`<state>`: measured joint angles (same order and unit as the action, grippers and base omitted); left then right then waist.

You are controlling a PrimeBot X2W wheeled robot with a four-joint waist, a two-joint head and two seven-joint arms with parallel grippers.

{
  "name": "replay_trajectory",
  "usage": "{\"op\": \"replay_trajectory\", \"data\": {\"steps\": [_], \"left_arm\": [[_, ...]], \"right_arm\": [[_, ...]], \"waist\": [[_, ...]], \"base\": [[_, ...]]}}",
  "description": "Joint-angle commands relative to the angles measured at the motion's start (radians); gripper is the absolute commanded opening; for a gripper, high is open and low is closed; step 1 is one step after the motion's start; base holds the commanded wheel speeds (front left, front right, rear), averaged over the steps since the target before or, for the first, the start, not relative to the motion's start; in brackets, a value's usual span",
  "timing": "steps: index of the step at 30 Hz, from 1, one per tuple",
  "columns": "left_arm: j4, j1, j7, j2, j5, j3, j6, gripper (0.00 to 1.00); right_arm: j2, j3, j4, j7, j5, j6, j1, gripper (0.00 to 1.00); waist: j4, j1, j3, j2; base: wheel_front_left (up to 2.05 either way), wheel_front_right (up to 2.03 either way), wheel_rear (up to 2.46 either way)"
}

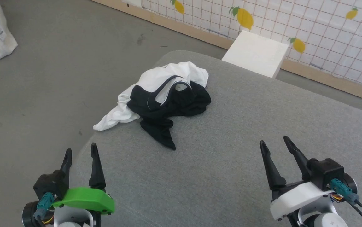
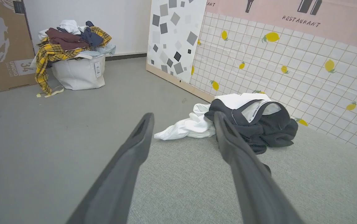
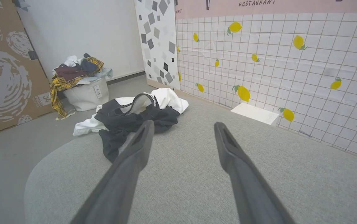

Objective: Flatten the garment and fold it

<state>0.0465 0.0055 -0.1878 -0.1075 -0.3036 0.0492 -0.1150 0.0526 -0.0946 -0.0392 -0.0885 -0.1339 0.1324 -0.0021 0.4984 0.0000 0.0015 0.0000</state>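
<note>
The garment (image 1: pixel 165 94) lies bunched in a heap on the far left part of the grey cloth-covered table (image 1: pixel 218 157), close to its rounded corner. Its black sleeves and shoulders are on top, the white body lies behind and beneath, and the collar (image 1: pixel 168 86) is turned up in the middle. It looks thin, soft and light: it should sag from whatever point lifts it, hold well in a pinch and take a firm one without harm, though the layers are tangled and a deep bite may gather two at once. The likeliest holds are the free ends: the black sleeve tip (image 1: pixel 165 138) pointing toward the robot, and the white tail (image 1: pixel 111 121) reaching the table's left edge; from the head view I cannot tell whether that tail hangs over the edge or merely rests at it. Both hands are empty with fingers spread wide, the left hand (image 1: pixel 81 147) high above the near left edge and the right hand (image 1: pixel 274 140) over the near right part, each well apart from the cloth. To the right of the heap and nearer the robot there is broad bare table for spreading. Leftward the surface drops to the floor (image 1: pixel 48 69), and past the far edge stand a white block (image 1: pixel 256 52) and the lemon-tiled wall (image 1: pixel 319 28), so pulls should go toward the middle.
</note>
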Motion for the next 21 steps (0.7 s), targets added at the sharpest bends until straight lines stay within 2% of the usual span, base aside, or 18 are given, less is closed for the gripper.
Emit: {"op": "replay_trajectory", "data": {"steps": [1,21], "left_arm": [[0.003,0.018,-0.011,-0.009,-0.020,0.004,-0.008,1.00],[0.016,0.016,-0.028,-0.030,-0.092,0.029,-0.033,1.00]], "right_arm": [[-0.002,-0.005,-0.004,-0.008,-0.011,-0.001,-0.022,1.00],[-0.002,-0.025,-0.011,-0.022,-0.040,-0.002,-0.029,1.00]], "waist": [[0.010,0.0000,0.000,0.0000],[0.082,0.0000,0.003,0.0000]], "base": [[0.00,0.00,0.00],[0.00,0.00,0.00]]}}
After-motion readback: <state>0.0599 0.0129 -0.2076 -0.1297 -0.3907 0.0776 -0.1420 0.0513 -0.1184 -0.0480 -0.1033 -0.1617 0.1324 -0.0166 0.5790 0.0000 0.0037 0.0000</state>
